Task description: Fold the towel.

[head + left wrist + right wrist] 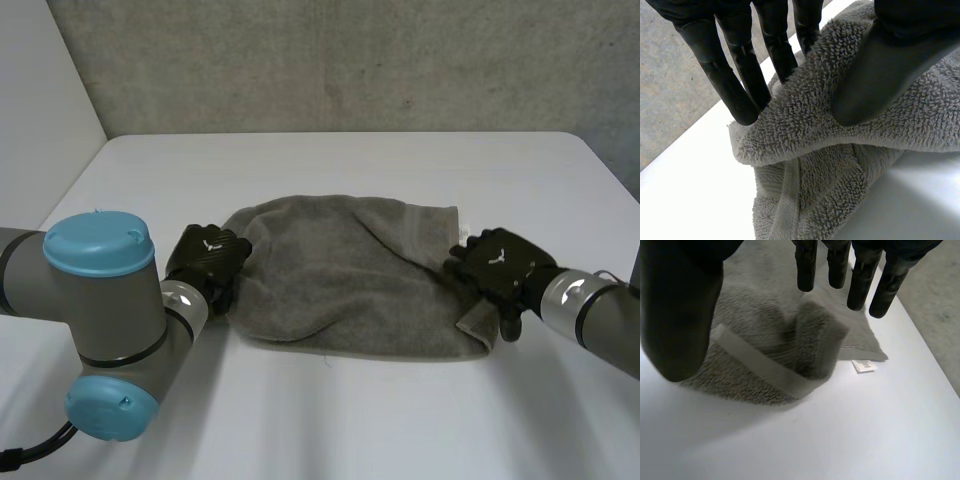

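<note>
White tabletop (330,420) | grey towel (350,280) is pinched at left edge by left robot hand (208,258) | right robot hand (497,265) is spread above right edge | matching pinch is advised before lifting

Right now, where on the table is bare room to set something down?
Bare table lies between the grey towel and the concrete wall, and again on the towel's near side. Crowded at the towel's ends, where the left hand and right hand are.
</note>
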{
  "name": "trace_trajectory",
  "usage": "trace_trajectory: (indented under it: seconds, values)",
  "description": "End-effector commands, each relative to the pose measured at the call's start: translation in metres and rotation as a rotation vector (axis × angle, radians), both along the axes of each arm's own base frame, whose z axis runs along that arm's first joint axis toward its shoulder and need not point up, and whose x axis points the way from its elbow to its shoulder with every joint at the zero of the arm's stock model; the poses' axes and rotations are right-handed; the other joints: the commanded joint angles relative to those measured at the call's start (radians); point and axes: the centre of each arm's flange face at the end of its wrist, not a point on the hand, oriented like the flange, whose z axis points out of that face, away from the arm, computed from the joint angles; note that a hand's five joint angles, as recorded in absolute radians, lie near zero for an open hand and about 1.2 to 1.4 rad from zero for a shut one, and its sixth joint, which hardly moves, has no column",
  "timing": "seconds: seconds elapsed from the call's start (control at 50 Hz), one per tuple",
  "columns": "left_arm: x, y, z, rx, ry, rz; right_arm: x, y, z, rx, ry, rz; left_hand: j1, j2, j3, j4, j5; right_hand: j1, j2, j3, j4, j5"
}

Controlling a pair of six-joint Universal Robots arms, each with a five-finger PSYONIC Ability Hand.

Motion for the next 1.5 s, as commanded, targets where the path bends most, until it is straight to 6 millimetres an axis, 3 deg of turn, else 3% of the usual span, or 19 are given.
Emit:
trace_trajectory:
  seconds: [0.02, 0.38, 0.68, 0.74, 0.78, 0.8, 0.82, 0.84, 1.0, 1.08, 1.18, 1.3, 1.5]
  values:
    - [0.001, -0.001, 0.000, 0.001, 0.002, 0.003, 0.002, 0.019, -0.016, -0.021, 0.071, 0.137, -0.138, -0.132, -0.145, -0.148, -0.311, 0.070, 0.087, 0.077, 0.079, 0.074]
    - [0.002, 0.000, -0.002, 0.008, 0.000, 0.004, 0.003, 0.010, -0.050, -0.072, 0.104, 0.157, -0.138, -0.132, -0.145, -0.148, -0.311, 0.247, 0.263, 0.254, 0.255, 0.250]
    - [0.002, 0.000, -0.002, 0.008, 0.000, 0.004, 0.001, 0.016, -0.057, -0.067, 0.133, 0.168, -0.141, -0.135, -0.148, -0.151, -0.314, 0.320, 0.337, 0.327, 0.328, 0.324]
    - [0.002, 0.000, -0.002, 0.008, 0.000, 0.004, 0.001, 0.014, -0.057, -0.077, 0.139, 0.169, -0.141, -0.135, -0.148, -0.151, -0.314, 0.519, 0.535, 0.526, 0.527, 0.522]
    - [0.002, 0.000, -0.002, 0.008, 0.000, 0.004, 0.000, 0.012, -0.055, -0.092, 0.137, 0.165, -0.144, -0.138, -0.150, -0.153, -0.317, 0.882, 0.899, 0.889, 0.890, 0.885]
    - [0.002, 0.000, -0.002, 0.008, 0.000, 0.004, 0.000, 0.012, -0.055, -0.092, 0.137, 0.165, -0.144, -0.138, -0.150, -0.154, -0.317, 0.884, 0.901, 0.891, 0.892, 0.887]
    - [0.002, 0.000, -0.002, 0.008, 0.000, 0.004, 0.000, 0.011, -0.054, -0.103, 0.135, 0.163, -0.144, -0.138, -0.150, -0.154, -0.317, 1.099, 1.116, 1.106, 1.107, 1.102]
    - [0.002, 0.000, -0.002, 0.008, 0.000, 0.006, 0.000, 0.010, -0.051, -0.114, 0.126, 0.157, -0.144, -0.138, -0.150, -0.154, -0.317, 1.129, 1.146, 1.136, 1.137, 1.133]
    - [0.002, 0.000, -0.002, 0.008, 0.000, 0.006, -0.006, -0.008, -0.018, -0.224, 0.026, 0.062, -0.153, -0.147, -0.159, -0.162, -0.326, 1.129, 1.146, 1.136, 1.138, 1.133]
    - [0.002, 0.000, -0.002, 0.009, -0.002, 0.007, -0.010, -0.021, -0.004, -0.198, -0.166, -0.057, -0.188, -0.182, -0.194, -0.197, -0.361, 1.129, 1.146, 1.136, 1.138, 1.133]
    - [0.003, 0.000, -0.003, 0.012, -0.007, 0.007, -0.039, -0.051, 0.015, -0.177, -0.398, -0.315, -0.273, -0.267, -0.280, -0.283, -0.446, 1.129, 1.146, 1.136, 1.138, 1.133]
    - [0.004, 0.003, -0.007, 0.023, -0.015, 0.007, -0.050, -0.059, 0.015, -0.156, -0.450, -0.410, -0.619, -0.613, -0.626, -0.629, -0.792, 1.129, 1.146, 1.136, 1.138, 1.133]
    - [0.008, 0.008, -0.015, 0.048, -0.031, 0.006, -0.050, -0.057, 0.009, -0.133, -0.458, -0.419, -0.754, -0.749, -0.761, -0.764, -0.928, 1.129, 1.146, 1.136, 1.138, 1.133]
